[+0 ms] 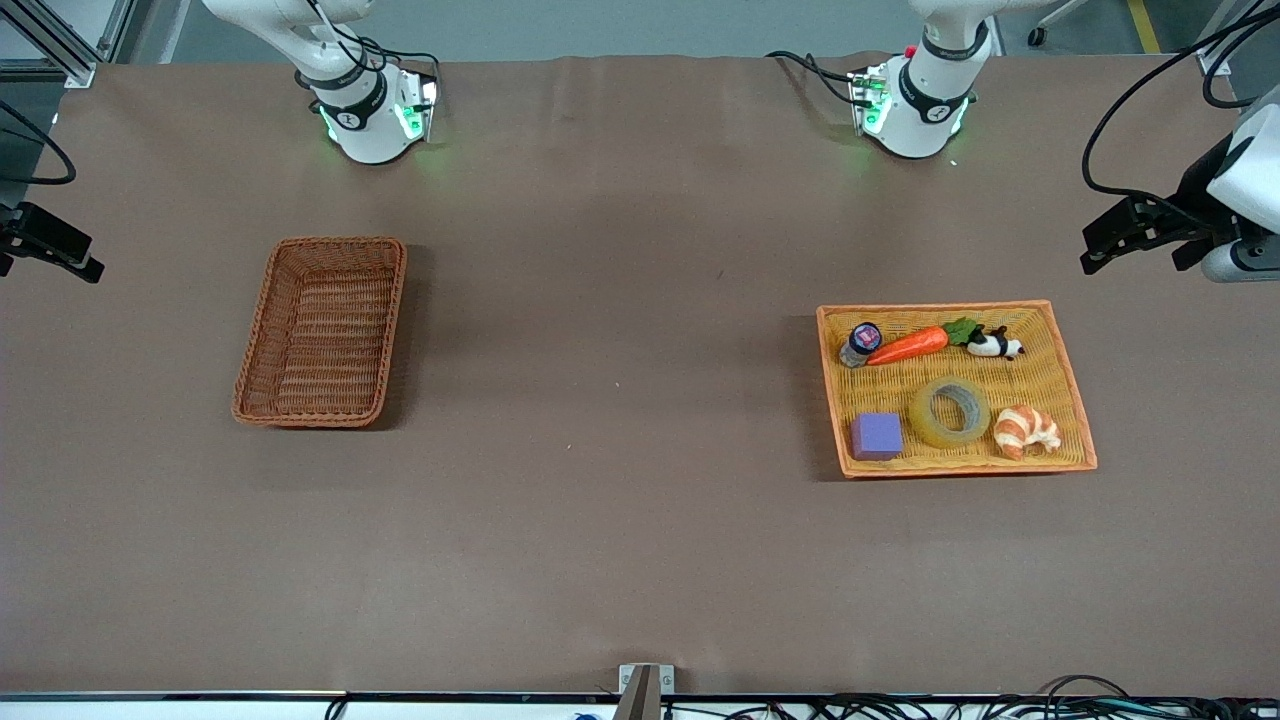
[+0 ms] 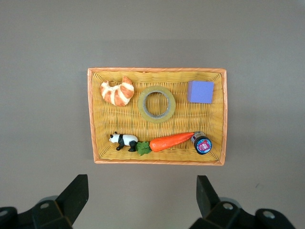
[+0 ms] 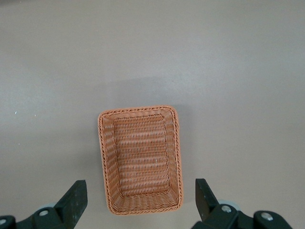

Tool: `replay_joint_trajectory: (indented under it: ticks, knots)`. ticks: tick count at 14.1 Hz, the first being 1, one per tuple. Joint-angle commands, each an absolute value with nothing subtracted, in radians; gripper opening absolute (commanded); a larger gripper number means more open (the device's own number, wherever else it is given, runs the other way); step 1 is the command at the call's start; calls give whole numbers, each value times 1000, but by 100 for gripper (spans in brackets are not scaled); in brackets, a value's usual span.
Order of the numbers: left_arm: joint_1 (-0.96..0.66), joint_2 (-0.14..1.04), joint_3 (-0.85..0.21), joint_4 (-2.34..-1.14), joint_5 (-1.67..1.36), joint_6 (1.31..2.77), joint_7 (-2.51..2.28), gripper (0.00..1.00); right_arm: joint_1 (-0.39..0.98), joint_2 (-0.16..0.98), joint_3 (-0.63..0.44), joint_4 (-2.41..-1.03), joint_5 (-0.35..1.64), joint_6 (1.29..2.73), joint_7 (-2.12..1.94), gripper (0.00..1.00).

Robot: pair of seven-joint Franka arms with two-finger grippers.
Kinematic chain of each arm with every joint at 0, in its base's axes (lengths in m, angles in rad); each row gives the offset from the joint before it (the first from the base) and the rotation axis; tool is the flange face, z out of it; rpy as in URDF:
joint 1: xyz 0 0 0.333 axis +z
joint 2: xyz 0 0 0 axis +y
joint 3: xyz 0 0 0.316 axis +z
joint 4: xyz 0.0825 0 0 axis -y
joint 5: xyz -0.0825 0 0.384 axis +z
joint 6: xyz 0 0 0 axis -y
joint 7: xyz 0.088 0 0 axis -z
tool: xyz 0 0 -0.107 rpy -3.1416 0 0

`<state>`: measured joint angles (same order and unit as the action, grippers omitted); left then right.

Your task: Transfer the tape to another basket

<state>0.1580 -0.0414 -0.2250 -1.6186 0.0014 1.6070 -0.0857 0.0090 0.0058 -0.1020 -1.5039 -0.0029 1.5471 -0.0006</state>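
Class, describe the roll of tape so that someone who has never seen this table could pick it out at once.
Find the shallow orange-yellow tray toward the left arm's end of the table. In its row nearer the front camera, the tape lies flat between a purple block and a croissant. It is the only see-through yellowish ring.

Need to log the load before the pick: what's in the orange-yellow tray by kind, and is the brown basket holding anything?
tape: 1
carrot: 1
croissant: 1
panda figure: 1
purple block: 1
small bottle: 1
Total in the orange-yellow tray: 6
In the basket: 0
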Motion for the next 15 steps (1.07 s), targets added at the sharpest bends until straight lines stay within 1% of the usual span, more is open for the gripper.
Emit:
replay_joint_trajectory:
  ticks: [1, 5, 7, 8, 13, 15]
  knots:
    - [160, -28, -229, -1594, 2, 1603, -89, 100, 2, 11, -100, -1491, 14, 1539, 8, 100]
    - [163, -25, -221, -1592, 2, 1603, -75, 100, 2, 11, -100, -1493, 14, 1539, 8, 100]
    - [167, 24, -218, -1609, 2, 1614, -72, 100, 2, 11, -100, -1491, 14, 1539, 8, 100]
    - [195, 38, -218, -1630, 0, 1643, -72, 100, 2, 11, -100, -1491, 14, 1539, 8, 100]
    - [268, 205, -218, -1747, 2, 1924, -72, 100, 2, 11, -100, -1491, 14, 1539, 8, 100]
    - [285, 262, -218, -1791, 6, 2015, -66, 100, 2, 11, -100, -1491, 14, 1539, 8, 100]
